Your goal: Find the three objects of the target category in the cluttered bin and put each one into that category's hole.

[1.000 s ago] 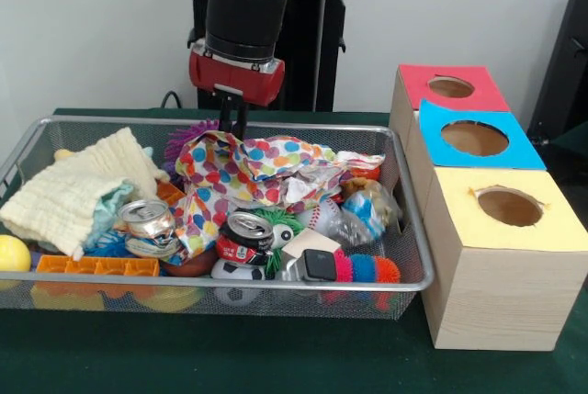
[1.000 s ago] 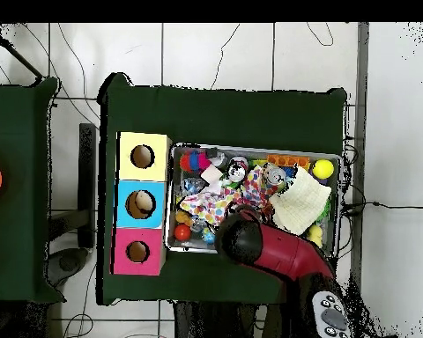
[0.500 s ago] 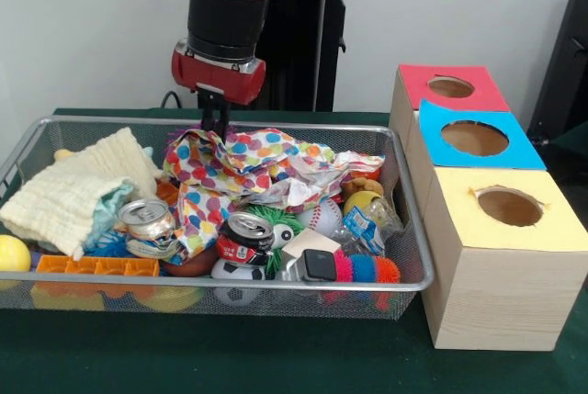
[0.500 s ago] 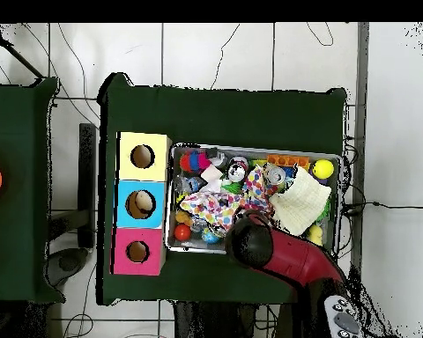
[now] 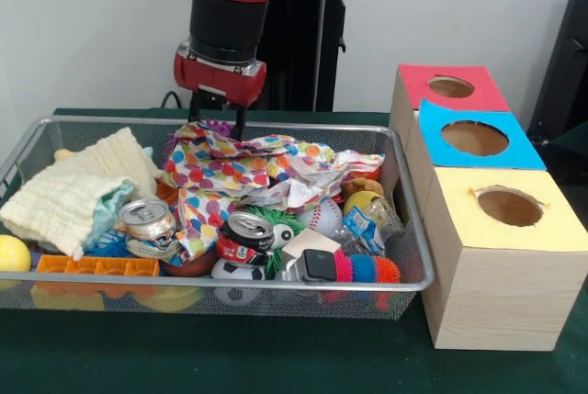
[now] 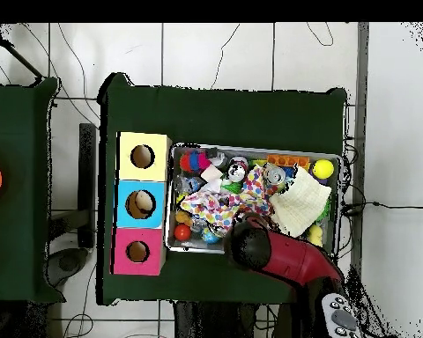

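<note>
The red and black arm comes down over the far rim of the wire mesh bin [image 5: 386,281], and its pincer [image 5: 217,118] hangs just above the back edge of the crumpled polka-dot paper sheet [image 5: 257,169]. Its two dark fingers [image 5: 238,124] stand spread apart with open space between them, and nothing is pinched there; whether their tips touch the paper I cannot tell. In the overhead view the arm's round head covers the pincer, so only the front view shows it.

The polka-dot sheet lies draped across the middle of the bin's clutter. Beside it a pale yellow folded cloth [image 5: 78,187] rests against the bin's end away from the boxes. Two crushed drink cans sit near the front: a silver one [image 5: 147,219] and a red and black one [image 5: 245,236]. A white baseball [image 5: 321,215] lies just behind a green fuzzy toy [image 5: 280,222], with a crumpled clear plastic bottle [image 5: 367,221] close by. A yellow ball [image 5: 13,253] is at the corner, next to an orange plastic tray [image 5: 96,266].

Beside the bin on the green worktop [image 5: 276,357] stand three wooden boxes in a row, each with a round hole: a red-topped box [image 5: 450,87], a blue-topped box [image 5: 478,137] and a yellow-topped box [image 5: 510,207]
</note>
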`<state>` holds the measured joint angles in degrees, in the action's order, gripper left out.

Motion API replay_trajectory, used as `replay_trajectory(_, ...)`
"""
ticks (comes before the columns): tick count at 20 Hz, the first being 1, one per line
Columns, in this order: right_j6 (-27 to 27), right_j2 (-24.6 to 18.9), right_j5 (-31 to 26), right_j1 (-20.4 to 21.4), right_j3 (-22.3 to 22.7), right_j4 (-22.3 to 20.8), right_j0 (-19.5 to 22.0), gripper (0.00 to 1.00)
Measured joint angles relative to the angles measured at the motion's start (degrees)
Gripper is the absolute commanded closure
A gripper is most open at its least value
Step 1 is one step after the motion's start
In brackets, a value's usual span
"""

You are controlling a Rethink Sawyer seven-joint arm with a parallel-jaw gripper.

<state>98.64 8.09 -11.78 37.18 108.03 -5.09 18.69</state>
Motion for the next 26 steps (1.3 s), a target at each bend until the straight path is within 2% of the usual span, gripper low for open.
replay_trajectory(12, 0.0, 0.0, 0.0, 0.6, 0.0, -0.5, -1.3, 0.0)
replay_trajectory(20, 0.0, 0.0, -3.9, 6.7, 0.0, -0.1, -3.3, 0.0)
replay_trajectory(22, 0.0, 0.0, -6.8, 9.1, 0.0, 0.2, -5.0, 0.0)
replay_trajectory(26, 0.0, 0.2, -9.4, 11.2, 0.1, 0.8, -7.5, 0.0)
